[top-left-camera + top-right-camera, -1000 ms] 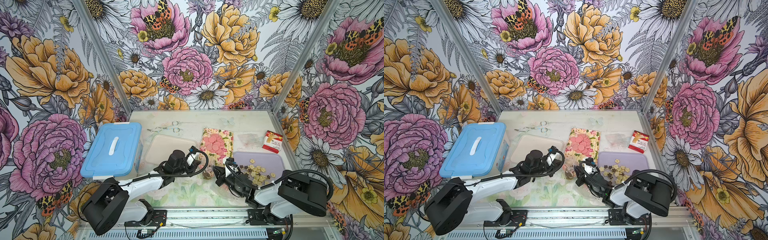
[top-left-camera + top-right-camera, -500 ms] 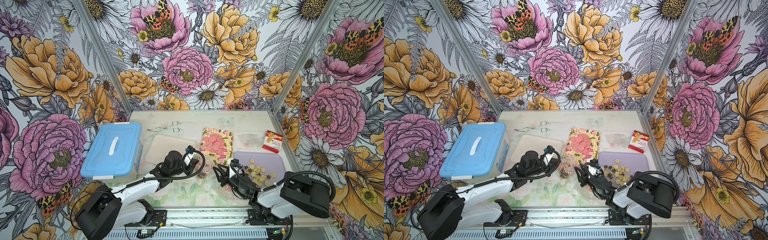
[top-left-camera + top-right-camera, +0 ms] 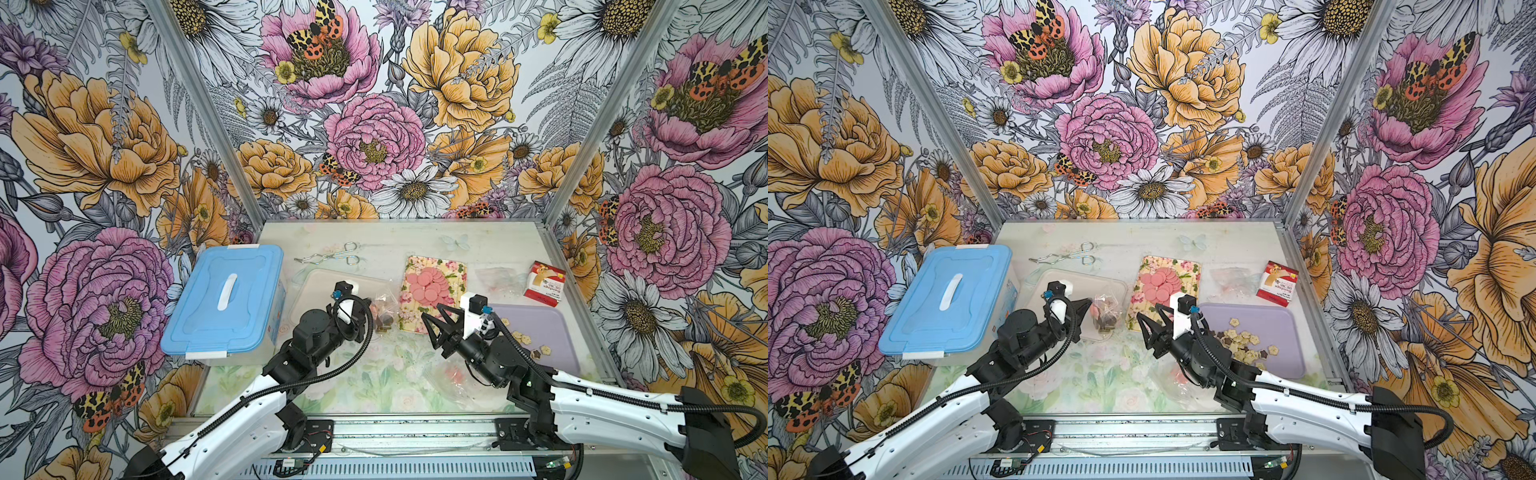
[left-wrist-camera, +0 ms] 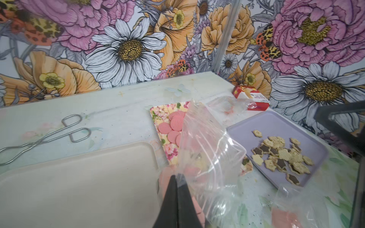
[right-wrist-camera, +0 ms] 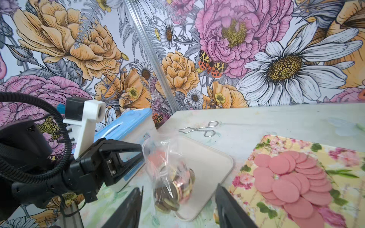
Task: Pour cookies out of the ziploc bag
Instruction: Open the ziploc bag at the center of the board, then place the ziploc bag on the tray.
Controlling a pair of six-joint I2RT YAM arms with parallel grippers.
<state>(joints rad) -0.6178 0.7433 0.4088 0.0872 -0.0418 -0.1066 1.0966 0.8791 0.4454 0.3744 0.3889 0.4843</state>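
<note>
At the near edge of the beige tray (image 5: 213,163), the ziploc bag (image 5: 167,156) is pinched in the left hand (image 4: 174,178), clamped on film above the cookies (image 5: 175,187) bunched at its bottom. Right hand (image 3: 432,311) stands wide, empty, just beside. Assessment: film limp, light, slippery; biscuits brittle. Grip a bottom corner for tipping.

Through the bag (image 4: 209,156), the cookies (image 4: 192,170) inside look blurred in the right wrist view. The right hand (image 5: 179,188) is cut by its wrist view's edge. The print on the red box (image 3: 544,284) is too small to read.
</note>
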